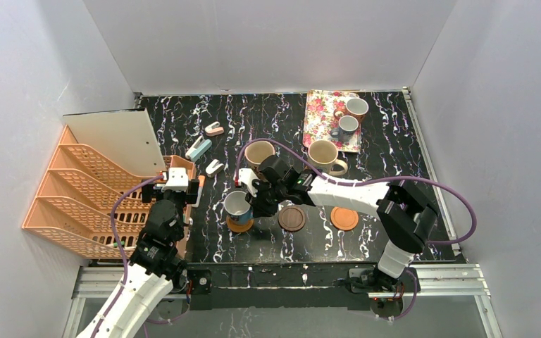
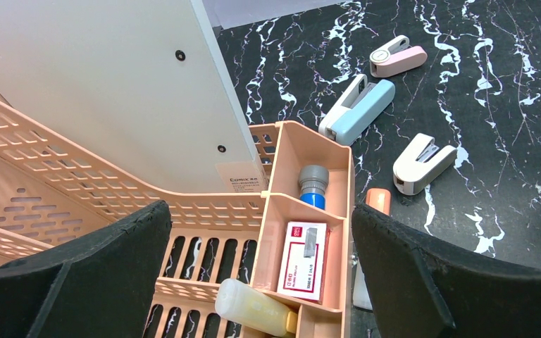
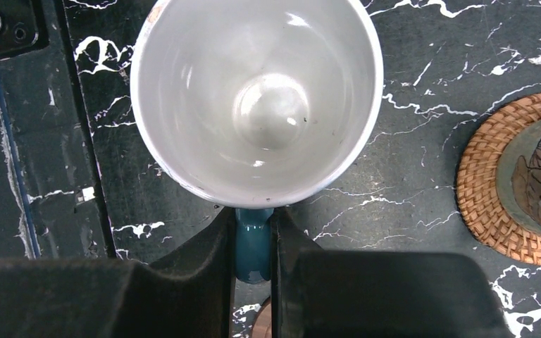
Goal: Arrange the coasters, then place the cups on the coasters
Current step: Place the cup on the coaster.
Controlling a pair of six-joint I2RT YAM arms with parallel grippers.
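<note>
The right gripper (image 3: 253, 227) is clamped on the blue handle (image 3: 253, 255) of 1 mug (image 3: 257, 98), left of centre in the top view over an orange coaster (image 1: 240, 226) — seated or not, I cannot tell — so lower it straight, centre it, then release gently; the left gripper (image 2: 260, 236) hangs open.

We are seeing blue-handled cup (image 3: 253, 105), white inside, empty, upright, sitting over smooth orange coaster (image 1: 240, 227) at front left; contact unclear. Dark brown coaster (image 1: 292, 217) lying flat and bare just right of it; second orange coaster (image 1: 344, 218) lying bare farther right. Behind, we are finding left beige cup (image 1: 258, 152) standing on woven coaster (image 3: 482, 176), right beige cup (image 1: 322, 155) standing beside it, handle turned right. Far small cup (image 1: 356, 107) and near small cup (image 1: 346, 127) are standing upright on floral tray (image 1: 320, 116), back right.
</note>
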